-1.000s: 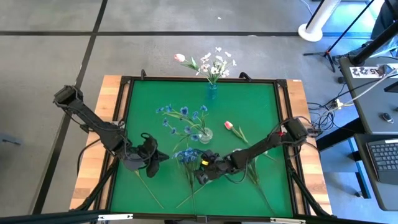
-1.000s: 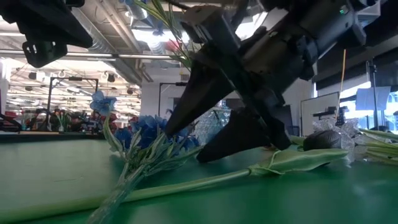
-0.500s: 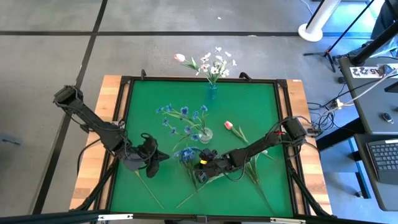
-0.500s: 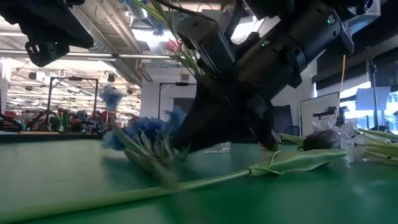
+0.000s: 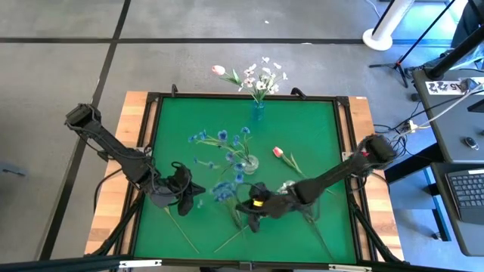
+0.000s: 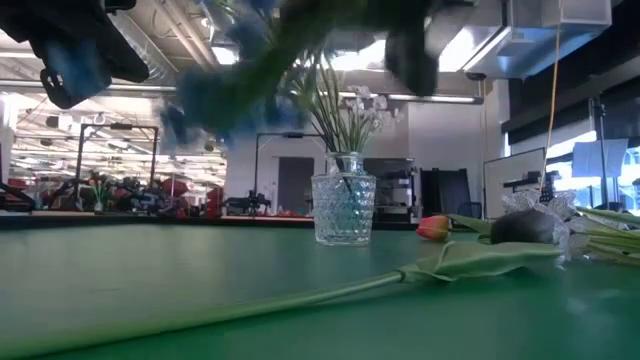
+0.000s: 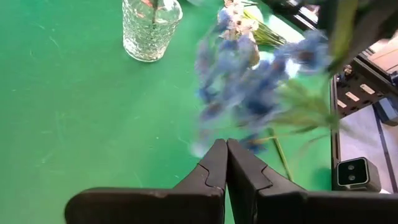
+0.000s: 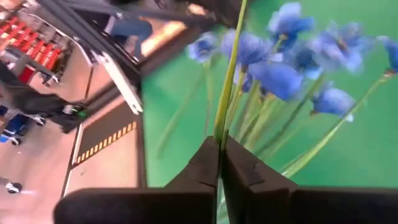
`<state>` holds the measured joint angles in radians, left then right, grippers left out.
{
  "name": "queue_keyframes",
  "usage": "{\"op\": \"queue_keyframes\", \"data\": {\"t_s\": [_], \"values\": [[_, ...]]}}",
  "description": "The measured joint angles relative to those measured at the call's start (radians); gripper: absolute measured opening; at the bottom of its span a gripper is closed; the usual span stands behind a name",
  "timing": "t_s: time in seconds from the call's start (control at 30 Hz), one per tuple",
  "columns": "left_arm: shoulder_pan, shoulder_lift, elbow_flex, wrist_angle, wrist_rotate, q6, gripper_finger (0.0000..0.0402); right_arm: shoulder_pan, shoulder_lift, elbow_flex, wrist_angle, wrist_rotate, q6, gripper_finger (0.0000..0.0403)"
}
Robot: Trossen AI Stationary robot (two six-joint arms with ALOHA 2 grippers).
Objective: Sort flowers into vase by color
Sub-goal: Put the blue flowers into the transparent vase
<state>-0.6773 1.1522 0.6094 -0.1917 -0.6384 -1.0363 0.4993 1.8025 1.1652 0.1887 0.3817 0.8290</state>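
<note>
My right gripper [image 5: 247, 209] is shut on a spray of small blue blossoms [image 8: 283, 59], which hangs above the near middle of the green table [image 5: 302, 136]. The spray [image 5: 223, 189] blurs across the left wrist view [image 7: 249, 81] and the top of the low view [image 6: 250, 70]. My left gripper [image 7: 225, 155] is shut on nothing, hovering left of the spray [image 5: 187, 195]. A clear glass vase [image 6: 343, 205] holds blue flowers [image 5: 223, 143]. A small blue vase [image 5: 258, 112] at the far edge holds white blossoms and a pink tulip [image 5: 218, 69]. My right gripper pinches the spray's thin green stalk [image 8: 221, 127] between its two fingers. The stalk runs on past the fingertips and the blossoms fan out beyond them. The spray is lifted clear of the table.
A pink tulip [image 5: 277, 152] lies right of the glass vase. More stems [image 5: 311, 221] lie at the near right, among them a near-black tulip [image 6: 520, 228]. A long stalk with a leaf [image 6: 450, 262] lies across the near table. A black frame [image 5: 344, 151] rims the table.
My right gripper has shut on the blue spray's stalk, rolled, and risen. The spray, which lay on the table, is now lifted clear, high in the low view. The glass vase behind it now shows.
</note>
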Motion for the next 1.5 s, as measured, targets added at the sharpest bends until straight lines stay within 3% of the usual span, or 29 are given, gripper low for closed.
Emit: {"op": "queue_keyframes", "data": {"t_s": [0.23,0.4,0.5,0.73,0.83,1.07,1.23,1.5], "values": [[0.0,0.0,0.0,0.0,-0.002,0.0,0.0,0.111,-0.133,0.0,-0.093,0.08,-0.07,0.0003],[0.0,0.0,0.0,0.0,-0.004,0.0,0.0,0.197,-0.202,0.0,-0.103,0.197,-0.166,0.0002],[0.0,0.0,0.0,0.002,-0.004,0.0,0.0,0.244,-0.247,0.0,-0.105,0.329,-0.284,0.0002],[0.0,0.0,0.0,0.011,-0.004,0.0,0.0,0.301,-0.297,0.0,-0.049,0.747,-0.581,0.0001],[0.0,0.0,0.0,0.06,-0.004,0.001,0.0,0.296,-0.297,0.0,-0.012,0.843,-0.697,0.0001],[-0.007,0.0,0.0,0.206,0.01,0.131,0.0,0.175,-0.297,0.0,0.001,0.851,-0.835,0.0001],[-0.006,0.0,0.0,0.208,0.012,0.15,0.0,0.066,-0.296,0.0,0.013,0.753,-0.889,0.0001],[-0.013,0.0,0.0,0.208,0.022,0.158,0.0,-0.006,-0.296,-0.001,0.144,0.731,-1.053,0.0001]]}}
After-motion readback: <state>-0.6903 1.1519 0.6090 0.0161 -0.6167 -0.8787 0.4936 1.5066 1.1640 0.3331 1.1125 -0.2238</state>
